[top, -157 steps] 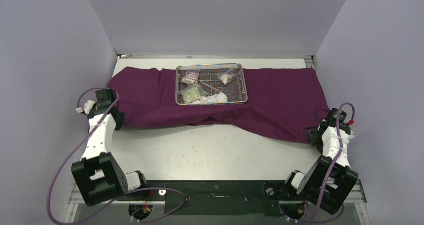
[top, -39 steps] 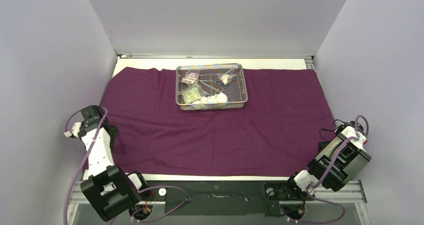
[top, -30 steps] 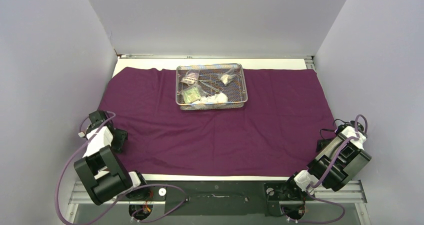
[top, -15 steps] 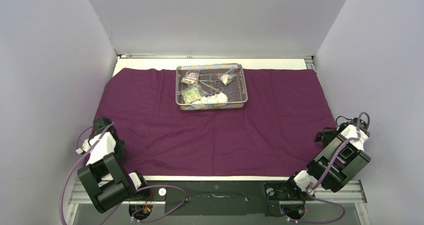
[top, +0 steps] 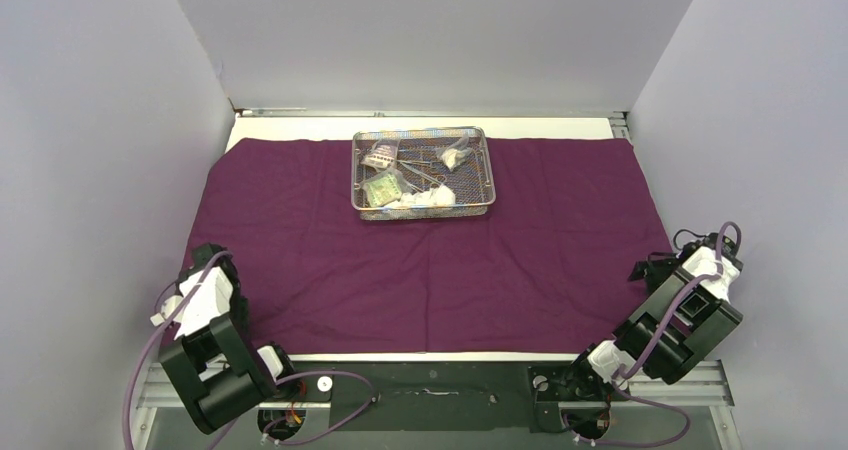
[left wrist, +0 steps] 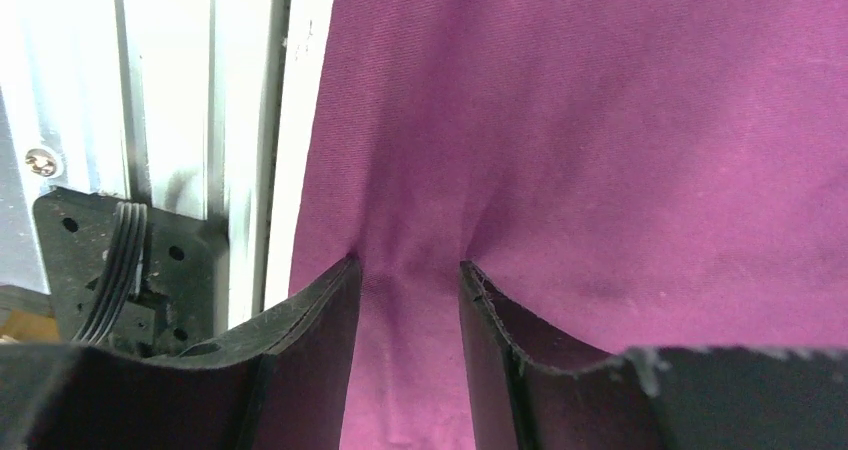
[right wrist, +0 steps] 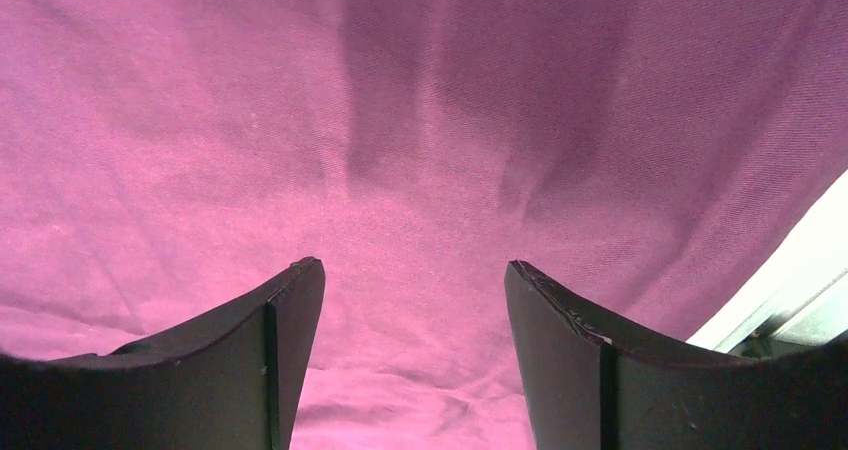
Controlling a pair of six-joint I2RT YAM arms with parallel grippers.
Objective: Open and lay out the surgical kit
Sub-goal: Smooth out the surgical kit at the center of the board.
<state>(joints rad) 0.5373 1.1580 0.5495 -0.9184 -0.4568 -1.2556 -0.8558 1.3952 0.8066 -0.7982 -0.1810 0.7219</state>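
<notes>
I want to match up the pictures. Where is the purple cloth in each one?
Top view: the cloth covers most of the table, lying under the tray.
Left wrist: the cloth fills the middle and right; its edge runs down the left side.
Right wrist: the cloth fills nearly everything except the bottom right corner.
Shared landmark: the white table strip showing just beside the cloth's edge.

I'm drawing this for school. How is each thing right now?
purple cloth: spread out flat.
wire tray: on the cloth, kit pieces inside.
left claw: narrowly open, tips on the cloth.
right claw: wide open over the cloth.
</notes>
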